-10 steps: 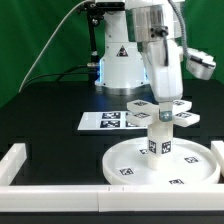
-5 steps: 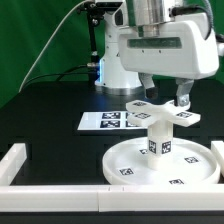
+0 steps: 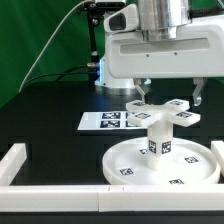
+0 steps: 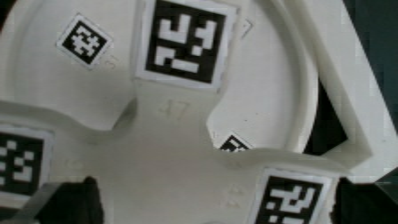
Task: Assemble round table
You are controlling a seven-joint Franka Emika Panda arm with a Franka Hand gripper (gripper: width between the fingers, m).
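Both fingers of the wide claw (image 3: 170, 97) straddle the cross-shaped base (image 3: 160, 112).

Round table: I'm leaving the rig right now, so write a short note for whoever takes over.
Gripper: open, holding nothing, fingers either side of the cross-shaped base.
Parts: the round disc lies flat against the white border wall. The leg stands upright on its middle, with the base sitting on top of the leg.
Done: all three parts are stacked.
Left: the pictures do not show whether the base is screwed tight; check it, then lift the arm clear.
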